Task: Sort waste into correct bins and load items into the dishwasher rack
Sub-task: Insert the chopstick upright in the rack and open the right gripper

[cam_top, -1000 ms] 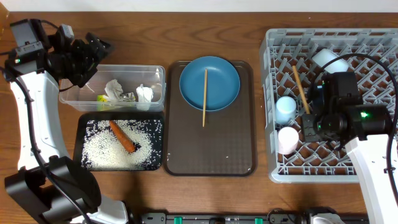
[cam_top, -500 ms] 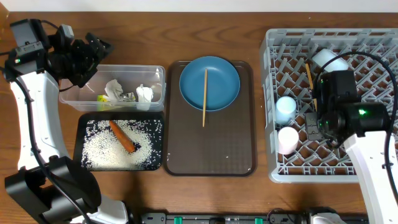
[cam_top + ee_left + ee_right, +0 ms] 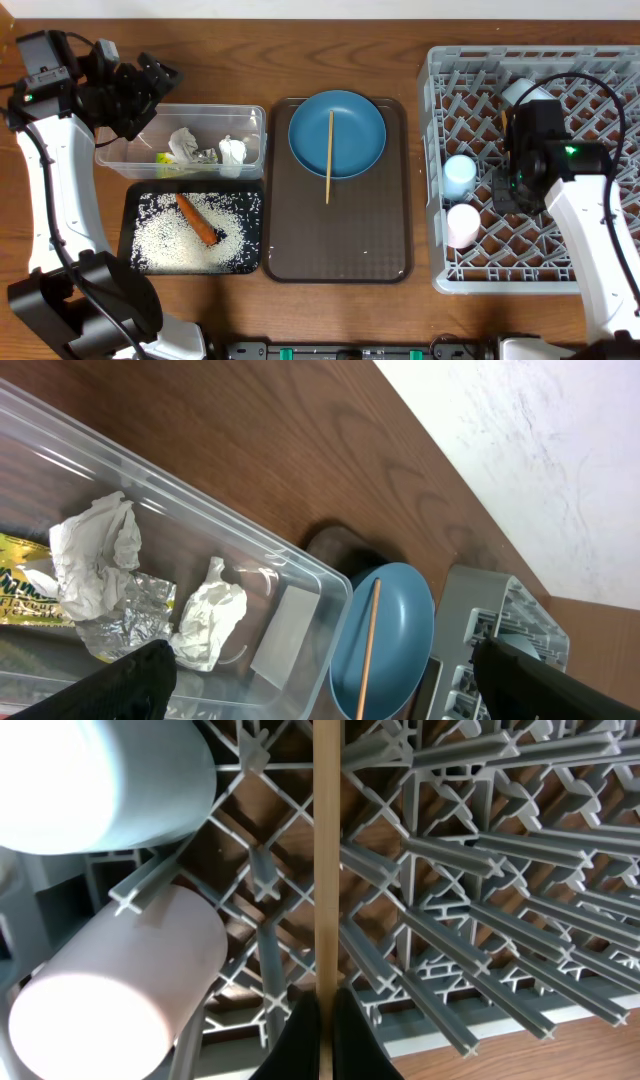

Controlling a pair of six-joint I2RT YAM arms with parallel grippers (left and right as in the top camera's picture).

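Note:
My right gripper hangs over the dishwasher rack, shut on a wooden chopstick that runs straight out from its fingers above the pegs. A light-blue cup and a pinkish-white cup lie in the rack to its left, and a white cup sits at the back. A second chopstick lies across the blue plate. My left gripper stands open and empty over the back left corner of the clear tub, which holds napkins and a wrapper.
The black tray in front of the tub holds rice and a carrot. The plate rests at the back of a dark brown serving tray between the bins and the rack.
My right arm has moved toward the back of the rack with the chopstick, which is now mostly hidden under it from above. The left arm has not moved.

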